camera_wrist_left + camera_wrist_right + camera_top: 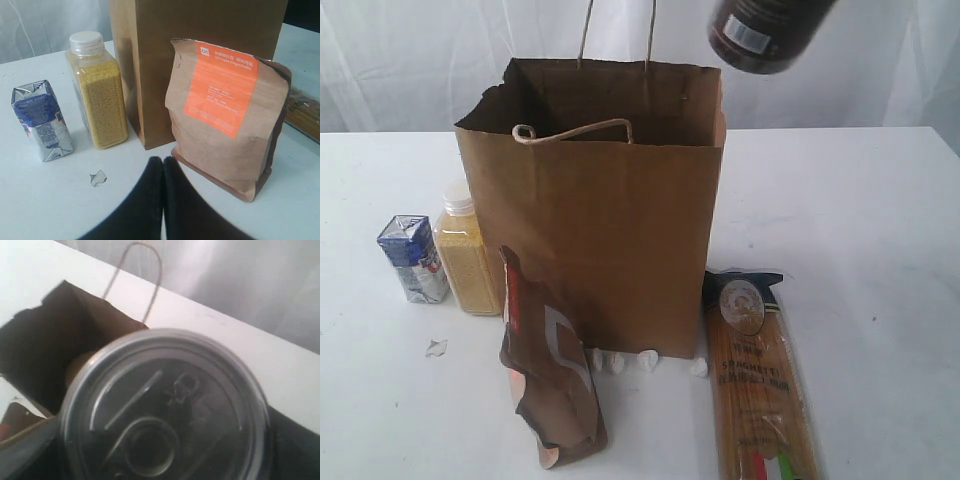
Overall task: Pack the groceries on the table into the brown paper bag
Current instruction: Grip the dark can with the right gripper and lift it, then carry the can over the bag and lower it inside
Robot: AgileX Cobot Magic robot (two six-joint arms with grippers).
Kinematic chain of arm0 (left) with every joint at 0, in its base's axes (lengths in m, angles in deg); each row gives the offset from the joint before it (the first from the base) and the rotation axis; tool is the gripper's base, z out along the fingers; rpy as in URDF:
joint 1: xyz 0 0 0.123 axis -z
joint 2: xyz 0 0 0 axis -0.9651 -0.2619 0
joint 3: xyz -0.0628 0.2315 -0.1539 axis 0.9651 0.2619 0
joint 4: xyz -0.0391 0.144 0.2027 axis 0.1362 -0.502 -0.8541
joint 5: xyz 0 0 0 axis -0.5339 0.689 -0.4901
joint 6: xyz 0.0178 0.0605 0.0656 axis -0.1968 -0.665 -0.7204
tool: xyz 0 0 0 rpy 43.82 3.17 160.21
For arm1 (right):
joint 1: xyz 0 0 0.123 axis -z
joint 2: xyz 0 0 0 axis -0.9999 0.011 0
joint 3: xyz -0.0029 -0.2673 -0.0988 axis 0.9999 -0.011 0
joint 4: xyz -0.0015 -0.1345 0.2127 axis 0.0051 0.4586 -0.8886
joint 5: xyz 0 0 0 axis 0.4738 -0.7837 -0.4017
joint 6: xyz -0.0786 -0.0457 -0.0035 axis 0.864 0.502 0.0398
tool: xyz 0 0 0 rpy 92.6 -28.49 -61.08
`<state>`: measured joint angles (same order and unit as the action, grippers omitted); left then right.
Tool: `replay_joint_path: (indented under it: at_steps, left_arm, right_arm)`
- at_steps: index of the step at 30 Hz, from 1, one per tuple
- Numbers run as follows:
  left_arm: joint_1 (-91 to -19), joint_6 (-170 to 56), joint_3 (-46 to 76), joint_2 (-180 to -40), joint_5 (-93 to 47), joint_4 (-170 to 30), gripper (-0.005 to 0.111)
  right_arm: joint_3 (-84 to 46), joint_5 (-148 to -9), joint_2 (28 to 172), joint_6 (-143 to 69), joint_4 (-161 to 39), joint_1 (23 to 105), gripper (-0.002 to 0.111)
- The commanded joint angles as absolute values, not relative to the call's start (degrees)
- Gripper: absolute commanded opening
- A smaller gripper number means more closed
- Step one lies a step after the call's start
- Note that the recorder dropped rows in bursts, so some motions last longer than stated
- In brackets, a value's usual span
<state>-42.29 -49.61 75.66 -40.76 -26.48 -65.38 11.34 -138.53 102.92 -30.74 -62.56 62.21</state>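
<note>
The brown paper bag (pixel 610 230) stands open in the middle of the table (pixel 860 230). Above its right rim hangs the dark clear-lidded jar (pixel 765 35); its lid (pixel 165 410) fills the right wrist view, with my right gripper (pixel 160 450) shut on it to the right of the bag's mouth (pixel 45 345). Left of the bag stand the blue-white carton (pixel 413 258) and the yellow-filled bottle (pixel 468 255). The brown-orange pouch (pixel 548 370) leans in front, and the spaghetti packet (pixel 757 385) lies at the right. My left gripper (pixel 163 162) is shut and empty, well above the table, back from the pouch (pixel 225 115).
Small white crumbs (pixel 645 362) lie along the bag's front foot, and a torn scrap (pixel 436 348) sits near the carton. One twisted handle (pixel 616 40) stands up at the bag's back; the other droops inside the front rim (pixel 570 130). White curtains hang behind.
</note>
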Motion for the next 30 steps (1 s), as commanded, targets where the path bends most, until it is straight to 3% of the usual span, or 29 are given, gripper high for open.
replay_joint_path:
  at_steps: [1,13,30]
  left_arm:
    - [-42.2,-49.6,75.9,-40.5,-26.8,-64.8,0.000]
    - [-42.2,-49.6,75.9,-40.5,-26.8,-64.8,0.000]
    - [-42.2,-49.6,75.9,-40.5,-26.8,-64.8,0.000]
  right_arm:
    - [15.0,-137.3,104.0,-30.3,-62.6,57.2,0.000]
    - [18.1,-138.7,113.7,-28.6,-62.2,50.6,0.000]
    - [19.3,-141.2,127.0,-24.5,-58.1,50.4,0.000]
